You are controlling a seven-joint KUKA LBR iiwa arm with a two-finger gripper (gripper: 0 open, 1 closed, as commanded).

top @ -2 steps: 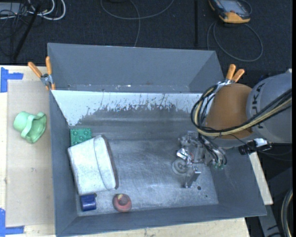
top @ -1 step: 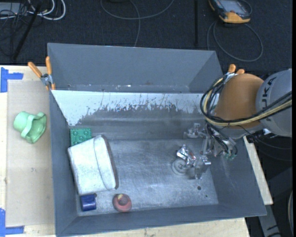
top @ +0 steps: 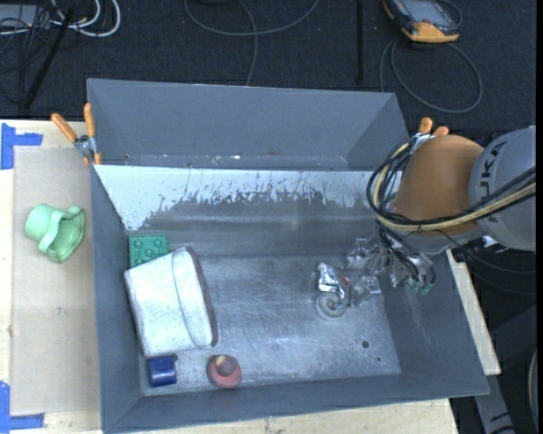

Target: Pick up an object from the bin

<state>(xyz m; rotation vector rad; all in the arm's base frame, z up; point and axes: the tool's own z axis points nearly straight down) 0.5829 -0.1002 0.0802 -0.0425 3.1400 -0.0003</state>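
Observation:
My gripper (top: 338, 285) hangs low over the bare floor in the right half of the bin, below the orange-covered wrist. Nothing lies directly under it that I can make out. The nearest loose thing is a small round red and yellow piece (top: 223, 370) by the front wall, well to the gripper's left. A small blue block (top: 162, 370) sits beside that piece, in the front left corner.
A white, rounded, folded-looking bundle (top: 170, 304) lies along the left wall, with a green studded brick (top: 147, 248) tucked behind it. The arm and its cables reach in over the bin's right rim.

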